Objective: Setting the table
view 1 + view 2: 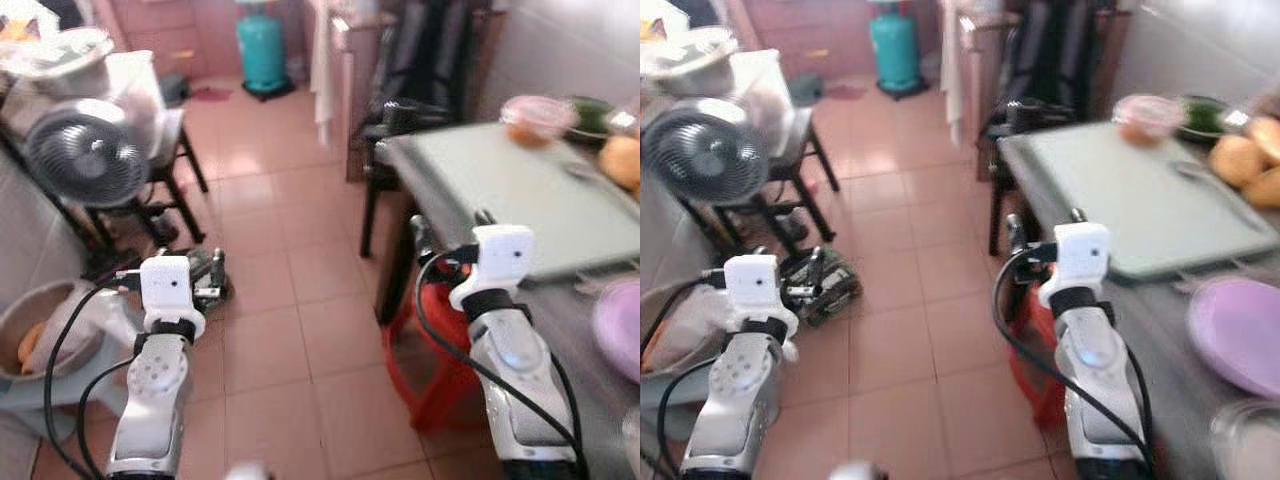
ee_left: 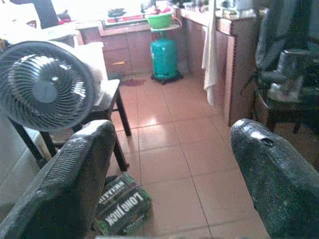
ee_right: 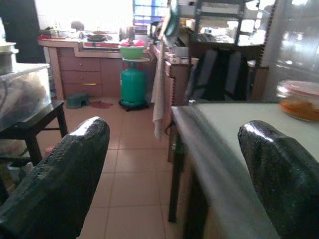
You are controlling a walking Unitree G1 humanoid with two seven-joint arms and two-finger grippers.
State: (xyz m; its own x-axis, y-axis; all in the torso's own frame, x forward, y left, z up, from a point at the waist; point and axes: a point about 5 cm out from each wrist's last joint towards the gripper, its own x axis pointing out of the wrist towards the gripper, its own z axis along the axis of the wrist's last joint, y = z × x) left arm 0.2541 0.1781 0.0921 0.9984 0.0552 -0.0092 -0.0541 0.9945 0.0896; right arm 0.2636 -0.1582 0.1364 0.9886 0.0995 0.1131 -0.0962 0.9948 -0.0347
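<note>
A grey table (image 1: 1160,300) stands on my right, with a pale green mat (image 1: 1130,185) on it. On it lie a purple plate (image 1: 1240,335) at the near right, a spoon (image 1: 1200,175) and several orange-brown round foods (image 1: 1240,160). At the far end is a clear bowl (image 1: 1148,115) of orange food. My right gripper (image 1: 452,225) is open and empty, hovering beside the table's left edge, which runs on ahead of it. My left gripper (image 2: 169,164) is open and empty over the tiled floor.
A red stool (image 1: 430,380) sits under the table and a dark chair (image 1: 410,70) stands at its far end. On the left are a fan (image 1: 85,155), a black side table (image 2: 107,107) and a basin (image 1: 30,340). A teal gas cylinder (image 1: 262,45) stands far ahead, and a green box (image 2: 122,204) lies on the floor.
</note>
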